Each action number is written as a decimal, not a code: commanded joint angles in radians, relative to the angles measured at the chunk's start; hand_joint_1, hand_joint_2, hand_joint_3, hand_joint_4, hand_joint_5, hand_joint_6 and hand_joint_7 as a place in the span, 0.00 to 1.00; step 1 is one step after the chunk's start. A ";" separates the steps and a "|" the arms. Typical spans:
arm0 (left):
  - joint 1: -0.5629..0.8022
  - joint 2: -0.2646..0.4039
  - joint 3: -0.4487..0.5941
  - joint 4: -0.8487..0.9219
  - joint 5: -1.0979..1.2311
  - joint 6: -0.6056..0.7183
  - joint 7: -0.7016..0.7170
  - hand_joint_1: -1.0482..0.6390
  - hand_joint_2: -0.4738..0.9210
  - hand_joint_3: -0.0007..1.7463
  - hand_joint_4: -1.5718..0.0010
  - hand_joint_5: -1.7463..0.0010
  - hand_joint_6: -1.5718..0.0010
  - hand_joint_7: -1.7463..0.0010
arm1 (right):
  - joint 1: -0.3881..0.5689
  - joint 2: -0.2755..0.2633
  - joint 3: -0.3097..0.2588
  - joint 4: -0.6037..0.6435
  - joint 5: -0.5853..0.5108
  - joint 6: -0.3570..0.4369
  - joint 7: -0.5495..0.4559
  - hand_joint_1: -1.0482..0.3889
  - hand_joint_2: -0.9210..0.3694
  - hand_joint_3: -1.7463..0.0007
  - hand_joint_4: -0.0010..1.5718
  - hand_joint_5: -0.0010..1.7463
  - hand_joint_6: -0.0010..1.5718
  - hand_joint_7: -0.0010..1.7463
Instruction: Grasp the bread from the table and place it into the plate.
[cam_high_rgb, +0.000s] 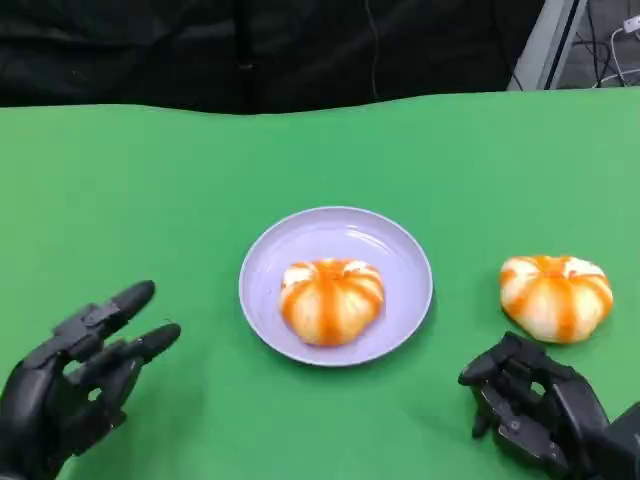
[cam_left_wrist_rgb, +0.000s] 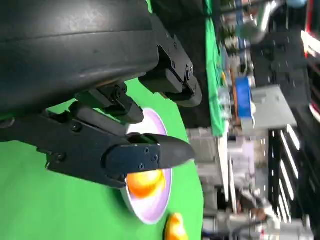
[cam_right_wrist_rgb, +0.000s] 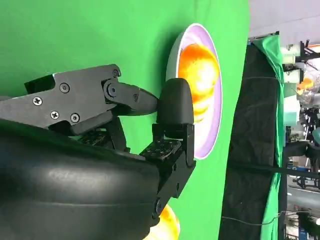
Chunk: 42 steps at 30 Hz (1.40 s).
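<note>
A green table (cam_high_rgb: 150, 200) spreads across the head view, with a dark backdrop (cam_high_rgb: 250, 50) behind its far edge. At its middle sits a round lavender plate (cam_high_rgb: 400, 250) with a shallow raised rim, and inside it lies a bun (cam_high_rgb: 331, 299): a domed, pumpkin-shaped bread, pale cream with glossy orange stripes running down from a dimpled top. A second bun (cam_high_rgb: 556, 295) of the same shape and colouring lies on the bare cloth to the right of the plate, apart from its rim. The left hand (cam_high_rgb: 75, 385) hangs at the near left, well apart from the plate, its fingers (cam_high_rgb: 130, 297) stretched forward and spread, holding nothing. The right hand (cam_high_rgb: 535, 405) sits just in front of the second bun, fingers curled in but around nothing, not touching the bread.
</note>
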 joint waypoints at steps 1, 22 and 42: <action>-0.030 -0.001 0.040 0.042 0.007 -0.008 0.072 0.67 1.00 0.28 0.47 0.97 0.57 0.98 | 0.006 -0.019 -0.016 0.013 0.019 0.014 0.013 0.53 0.00 0.71 0.46 1.00 0.42 0.81; -0.037 0.026 0.082 0.076 0.215 -0.097 0.339 0.70 0.83 0.52 0.24 0.57 0.19 0.93 | 0.006 -0.021 -0.021 0.012 0.018 0.009 0.015 0.53 0.00 0.70 0.46 1.00 0.43 0.80; -0.012 0.048 0.030 0.079 0.278 -0.108 0.430 0.66 0.71 0.69 0.35 0.08 0.39 0.23 | 0.001 -0.018 -0.028 0.016 0.028 0.010 0.027 0.53 0.00 0.70 0.46 1.00 0.43 0.80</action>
